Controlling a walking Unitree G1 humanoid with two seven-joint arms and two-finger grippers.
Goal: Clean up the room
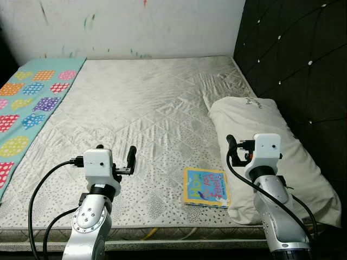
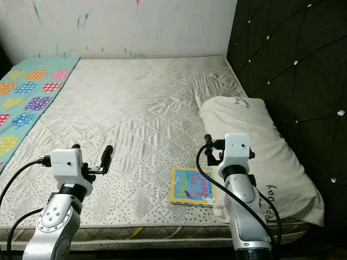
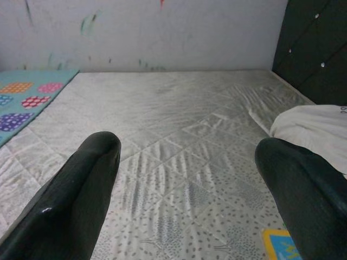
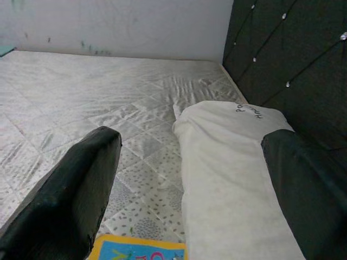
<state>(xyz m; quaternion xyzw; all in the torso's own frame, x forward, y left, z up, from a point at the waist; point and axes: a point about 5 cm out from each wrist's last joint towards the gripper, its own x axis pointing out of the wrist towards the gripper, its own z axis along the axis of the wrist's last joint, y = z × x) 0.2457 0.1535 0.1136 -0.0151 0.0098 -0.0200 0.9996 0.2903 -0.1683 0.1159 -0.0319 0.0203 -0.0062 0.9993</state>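
A: We log a bare mattress (image 1: pixel 146 108) on a bed, quilted in diamonds, running up to a white wall (image 1: pixel 135 27) with paint streaks at 12 o'clock. A dark padded headboard (image 1: pixel 298 54) stands along the 3 o'clock side.

B: What do we have lying loose?

A: A white pillow (image 1: pixel 271 157) at about 4 o'clock, lengthwise against the headboard, with small lettering at its far end. A children's book (image 1: pixel 205 187), blue cover with a yellow border, lies flat near the mattress's front edge at 5 o'clock, its right edge touching or just under the pillow; we cannot tell which. A teal sheet with coloured dotted circles (image 1: pixel 30 108) covers the 9 to 10 o'clock strip.

B: And our tools?

A: Left tool (image 1: pixel 115 156) is raised over the front of the mattress at 7 o'clock, fingers (image 3: pixel 81 189) spread wide and holding nothing; the book's corner shows beside one of them in the left wrist view. Right tool (image 2: pixel 207 147) is up at 5 o'clock, above the near end of the pillow and just right of the book, fingers (image 4: pixel 70 195) likewise released and empty, with pillow and book edge between them in its wrist view.

B: Contact with anything?

A: None that we can see.
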